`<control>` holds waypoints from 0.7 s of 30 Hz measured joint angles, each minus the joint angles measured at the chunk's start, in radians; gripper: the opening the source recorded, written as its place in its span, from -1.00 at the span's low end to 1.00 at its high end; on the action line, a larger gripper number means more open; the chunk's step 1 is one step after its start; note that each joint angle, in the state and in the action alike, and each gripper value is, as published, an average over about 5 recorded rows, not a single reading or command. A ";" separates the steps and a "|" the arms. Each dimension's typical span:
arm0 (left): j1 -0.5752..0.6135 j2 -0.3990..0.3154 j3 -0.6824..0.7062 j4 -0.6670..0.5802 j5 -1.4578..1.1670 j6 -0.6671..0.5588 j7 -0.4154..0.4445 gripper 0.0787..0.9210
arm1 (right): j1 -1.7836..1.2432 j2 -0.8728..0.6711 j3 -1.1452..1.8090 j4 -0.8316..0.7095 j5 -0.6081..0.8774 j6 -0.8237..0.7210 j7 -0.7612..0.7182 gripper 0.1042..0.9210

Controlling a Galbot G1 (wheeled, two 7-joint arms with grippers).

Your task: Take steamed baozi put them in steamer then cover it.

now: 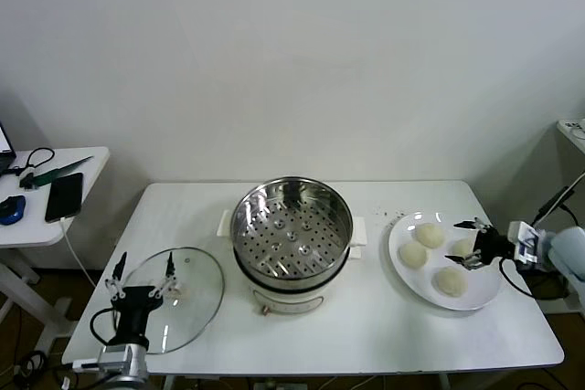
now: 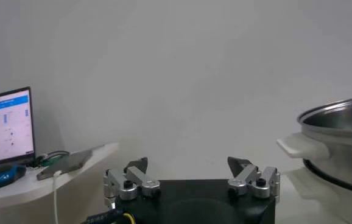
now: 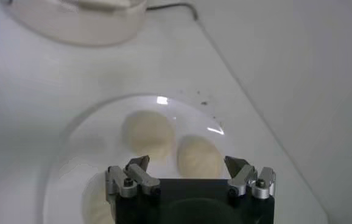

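Observation:
The steel steamer [image 1: 292,226] stands uncovered mid-table, its perforated insert empty. The glass cover [image 1: 187,294] lies flat on the table to its left. Three baozi [image 1: 430,235] [image 1: 413,255] [image 1: 450,281] lie on a white plate [image 1: 480,297] at the right; a fourth is mostly hidden behind my right gripper [image 1: 469,245]. That gripper is open and empty, low over the plate's right side. In the right wrist view, it [image 3: 188,165] faces two baozi [image 3: 201,157] [image 3: 148,134], with a third [image 3: 97,198] beside it. My left gripper [image 1: 142,280] [image 2: 191,167] is open and empty over the cover's left edge.
A small side table [image 1: 55,216] at the far left holds a phone [image 1: 64,196], cables and a blue mouse. The steamer's white handle [image 2: 301,146] shows at the edge of the left wrist view. The wall runs behind the table.

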 measured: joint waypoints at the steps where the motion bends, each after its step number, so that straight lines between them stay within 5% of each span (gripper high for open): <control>1: -0.001 0.001 -0.001 0.002 -0.002 0.002 -0.001 0.77 | 0.048 0.005 -0.052 -0.021 -0.013 0.002 -0.013 0.76; 21: -0.011 0.013 -0.017 0.031 -0.011 0.012 -0.007 0.77 | 0.509 0.254 -0.595 -0.397 -0.188 0.071 -0.120 0.76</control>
